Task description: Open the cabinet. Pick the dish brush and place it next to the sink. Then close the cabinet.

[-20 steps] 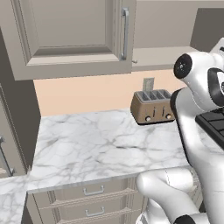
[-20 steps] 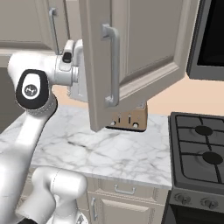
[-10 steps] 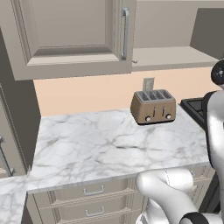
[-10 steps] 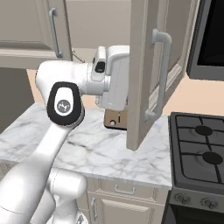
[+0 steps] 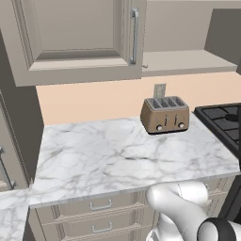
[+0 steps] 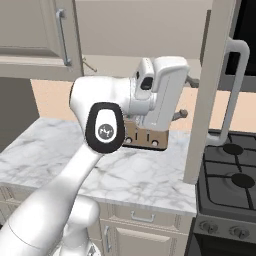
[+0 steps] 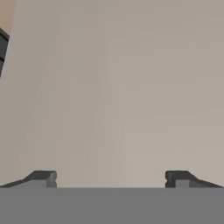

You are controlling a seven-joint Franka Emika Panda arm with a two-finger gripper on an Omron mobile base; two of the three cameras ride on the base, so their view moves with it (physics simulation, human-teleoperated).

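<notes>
The cabinet has its left door shut, silver bar handle upright. Its right door stands swung far out, edge-on in the right base view, handle on the far side. My gripper hovers just left of that door's inner face, open, nothing between the fingers. In the hand view my gripper faces the plain beige door panel, fingertips wide apart. A thin light stick pokes over the cabinet floor's edge, perhaps the dish brush handle; no head is visible. The sink is out of view.
A copper toaster stands at the back of the marble counter, partly behind my arm in the right base view. A black stove lies to the right. Drawers run under the counter.
The right door has swung further out to the right, and my hand has followed it. The arm has left the left base view, uncovering the stove.
</notes>
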